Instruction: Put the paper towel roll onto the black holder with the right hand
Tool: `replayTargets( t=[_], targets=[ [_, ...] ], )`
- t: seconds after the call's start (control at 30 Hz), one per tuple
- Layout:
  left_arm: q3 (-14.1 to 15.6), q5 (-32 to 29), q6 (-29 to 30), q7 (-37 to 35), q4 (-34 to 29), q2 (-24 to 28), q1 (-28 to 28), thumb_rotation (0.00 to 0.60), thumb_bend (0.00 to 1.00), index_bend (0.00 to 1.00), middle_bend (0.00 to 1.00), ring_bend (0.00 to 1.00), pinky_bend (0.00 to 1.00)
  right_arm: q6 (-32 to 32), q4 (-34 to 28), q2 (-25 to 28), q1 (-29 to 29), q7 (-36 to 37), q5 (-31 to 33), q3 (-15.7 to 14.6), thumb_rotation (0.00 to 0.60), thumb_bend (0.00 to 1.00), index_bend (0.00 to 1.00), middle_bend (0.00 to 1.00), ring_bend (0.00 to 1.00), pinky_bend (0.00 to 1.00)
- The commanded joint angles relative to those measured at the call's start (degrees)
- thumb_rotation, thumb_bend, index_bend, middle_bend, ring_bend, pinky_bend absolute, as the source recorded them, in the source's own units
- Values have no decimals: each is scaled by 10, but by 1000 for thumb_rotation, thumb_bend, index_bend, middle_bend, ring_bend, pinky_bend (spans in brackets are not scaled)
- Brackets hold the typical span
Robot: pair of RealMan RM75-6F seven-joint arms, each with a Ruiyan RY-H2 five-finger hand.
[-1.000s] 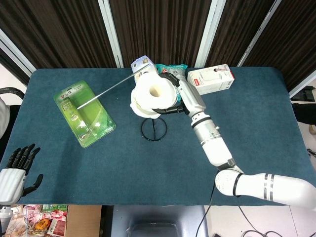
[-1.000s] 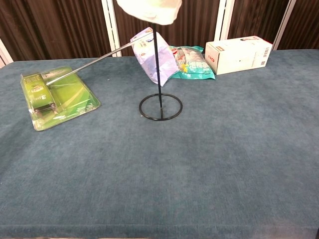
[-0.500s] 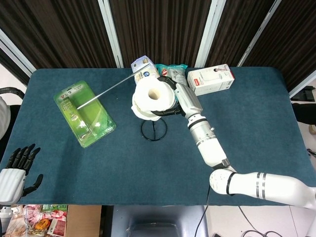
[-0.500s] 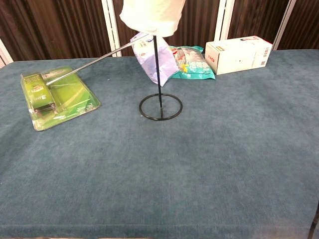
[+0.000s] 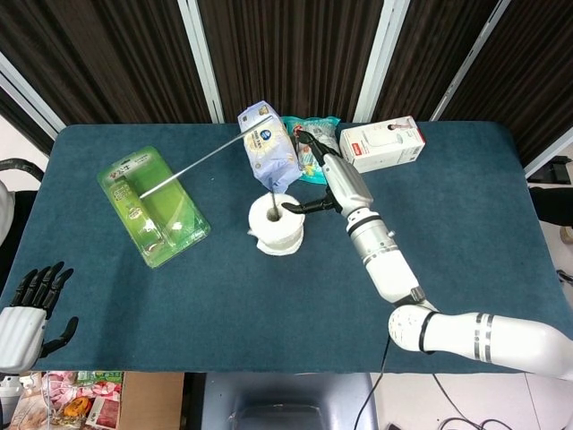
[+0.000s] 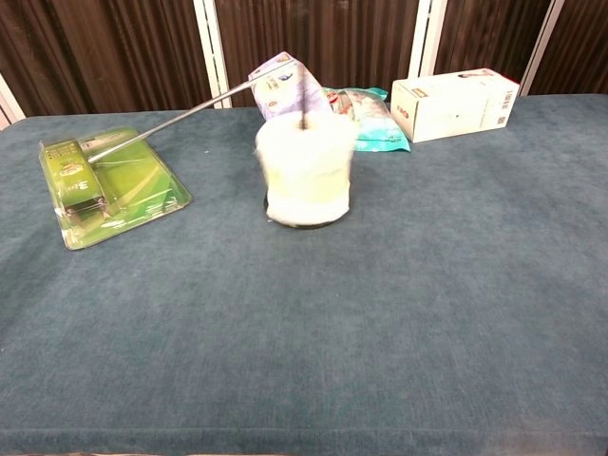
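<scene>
Roll (image 6: 306,180) sits upright on the holder's base (image 6: 309,224), rod (image 5: 271,201) through its core. Right hand (image 5: 315,170) hovers just beyond and beside it, fingers spread, gripping nothing. Left hand (image 5: 29,305) idles open, well apart.

A table (image 5: 466,224) covered in dark teal cloth is carrying everything here. A black holder (image 6: 302,224) is standing near its middle, its ring base on the cloth, with the paper towel roll (image 5: 277,223) sitting over its rod. A green blister pack (image 5: 152,208) is lying toward the left side. Along the far edge, a pale purple bag (image 5: 267,149), a teal snack packet (image 5: 313,143) and a white box (image 5: 381,143) are resting close together.
</scene>
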Motion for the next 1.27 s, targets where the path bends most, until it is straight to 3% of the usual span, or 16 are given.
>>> replayTargets(
  t=[0.03, 0.17, 0.37, 0.47, 0.6, 0.73, 0.9, 0.97, 1.07, 1.27],
  targets=[
    [1, 1, 0, 1, 0, 0, 0, 600, 412, 0, 0, 0, 48, -1, -2, 5, -3, 0, -5, -2, 600, 229, 0, 187, 132, 194],
    [0, -1, -1, -2, 3, -1, -1, 600, 412, 0, 0, 0, 48, 3, -6, 11, -8, -5, -22, -9, 600, 229, 0, 175, 120, 184],
    [0, 4, 7, -9, 9, -1, 2, 600, 412, 0, 0, 0, 47, 46, -74, 60, -82, -30, -185, -89, 600, 229, 0, 40, 7, 39],
    [0, 10, 17, -7, 9, -3, 4, 600, 412, 0, 0, 0, 46, 82, -109, 93, -148, -53, -301, -172, 600, 229, 0, 0, 0, 0],
    [-4, 10, 20, -4, 10, -6, 3, 600, 421, 0, 0, 0, 42, 160, -95, 105, -250, -89, -452, -290, 600, 229, 0, 0, 0, 0],
    [-4, 13, 22, 2, 8, -8, 4, 600, 420, 0, 0, 0, 42, 234, -41, 83, -345, -88, -507, -361, 600, 229, 0, 0, 0, 0],
    [-3, 19, 31, 9, 14, -11, 6, 600, 422, 0, 0, 0, 39, 318, 75, 16, -451, -42, -503, -381, 600, 229, 0, 0, 0, 0],
    [-4, 18, 28, 7, 15, -12, 5, 600, 426, 0, 0, 0, 39, 309, 81, 21, -457, -60, -501, -387, 600, 229, 0, 0, 0, 0],
    [-6, 12, 21, 16, 16, -15, 2, 600, 431, 0, 0, 0, 39, 335, 85, 14, -470, -67, -501, -362, 600, 229, 0, 0, 0, 0],
    [-1, 12, 20, 20, 6, -9, 6, 600, 432, 0, 0, 0, 39, 333, 87, 17, -482, -65, -528, -356, 600, 229, 0, 0, 0, 0]
  ],
)
